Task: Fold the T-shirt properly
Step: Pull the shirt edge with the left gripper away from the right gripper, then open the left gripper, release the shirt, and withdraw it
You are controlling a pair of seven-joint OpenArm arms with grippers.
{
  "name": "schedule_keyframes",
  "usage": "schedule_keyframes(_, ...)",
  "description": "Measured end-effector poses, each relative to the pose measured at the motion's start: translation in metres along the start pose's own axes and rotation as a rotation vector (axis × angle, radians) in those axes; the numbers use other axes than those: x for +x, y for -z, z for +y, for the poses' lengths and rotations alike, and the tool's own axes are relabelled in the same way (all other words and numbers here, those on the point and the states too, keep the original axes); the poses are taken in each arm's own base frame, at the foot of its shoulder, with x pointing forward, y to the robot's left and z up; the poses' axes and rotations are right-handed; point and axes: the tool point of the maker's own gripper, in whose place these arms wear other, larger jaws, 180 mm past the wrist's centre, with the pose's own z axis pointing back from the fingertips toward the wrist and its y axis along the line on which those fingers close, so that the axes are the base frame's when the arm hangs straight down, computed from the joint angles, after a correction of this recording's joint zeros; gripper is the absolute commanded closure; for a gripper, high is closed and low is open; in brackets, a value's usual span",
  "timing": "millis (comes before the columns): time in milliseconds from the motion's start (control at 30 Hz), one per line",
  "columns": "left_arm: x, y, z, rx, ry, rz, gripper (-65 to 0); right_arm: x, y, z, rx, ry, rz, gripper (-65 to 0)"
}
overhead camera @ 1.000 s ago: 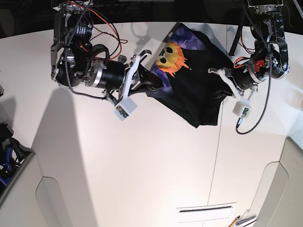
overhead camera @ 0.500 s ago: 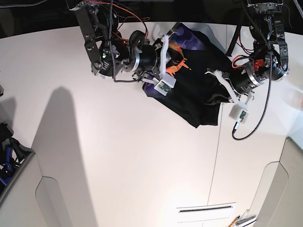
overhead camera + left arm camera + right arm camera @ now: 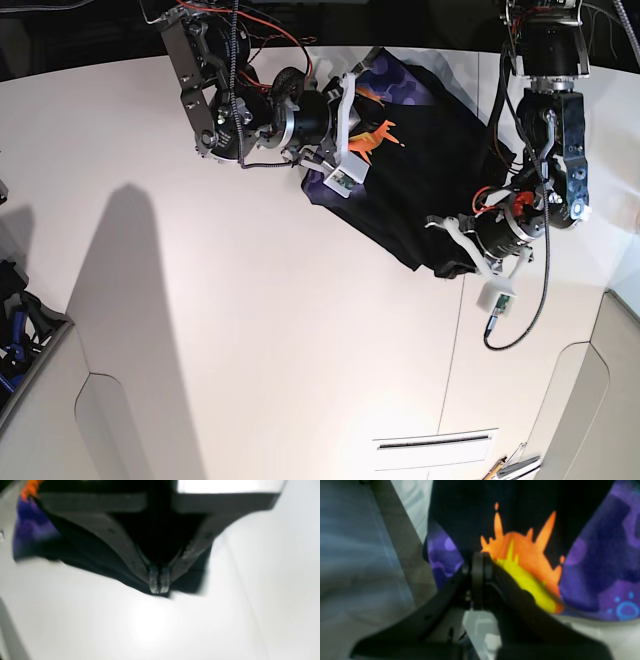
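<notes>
The black T-shirt (image 3: 430, 150) lies crumpled at the back of the white table (image 3: 250, 330), its purple print and orange sun partly showing. My right gripper (image 3: 370, 128) is over the sun print; in the right wrist view it (image 3: 477, 562) is shut and empty above the T-shirt (image 3: 525, 555), with printed cloth beneath its fingers. My left gripper (image 3: 450, 258) is at the shirt's near right corner. The blurred left wrist view shows this gripper (image 3: 158, 582) with its tips pressed together on the black hem of the T-shirt (image 3: 82, 552), bare table beyond.
A seam (image 3: 462, 320) runs down the tabletop on the right. A slot (image 3: 435, 445) sits near the front edge. Dark clutter (image 3: 15, 320) lies off the table at the left. Red and black cables (image 3: 250, 40) hang around the right arm.
My right gripper has moved in over the sun print. My left gripper has slid down the shirt's right side to its near corner.
</notes>
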Motion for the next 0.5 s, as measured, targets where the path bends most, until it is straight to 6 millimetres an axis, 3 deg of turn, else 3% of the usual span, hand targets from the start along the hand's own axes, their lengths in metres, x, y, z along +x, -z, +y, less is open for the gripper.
schedule_keyframes(133, 0.03, -0.001, 0.013, 0.047, 0.016, -0.045, 0.0, 0.0, 0.0, 0.0, 0.001, 0.0, -0.001, 0.0)
schedule_keyframes(267, 0.013, -0.009, 0.01, -0.005, 0.004, 0.058, 0.0, 0.005, -0.002, 0.004, 0.015, -0.002, -0.017, 0.0)
schedule_keyframes(333, 0.008, -0.017, -0.004, -0.102, 0.009, 0.102, 0.0, 0.018, -0.01, 0.011, 0.027, -0.024, -0.062, 0.0)
schedule_keyframes(400, 0.018, -0.027, -0.017, -0.184, 0.043, 0.08, 0.0, 0.035, -0.021, 0.018, 0.02, -0.067, -0.12, 0.0)
schedule_keyframes(500, 0.02, -0.042, -0.021, -0.215, 0.063, 0.05, 0.0, 0.057, -0.041, 0.026, -0.008, -0.134, -0.194, 0.0)
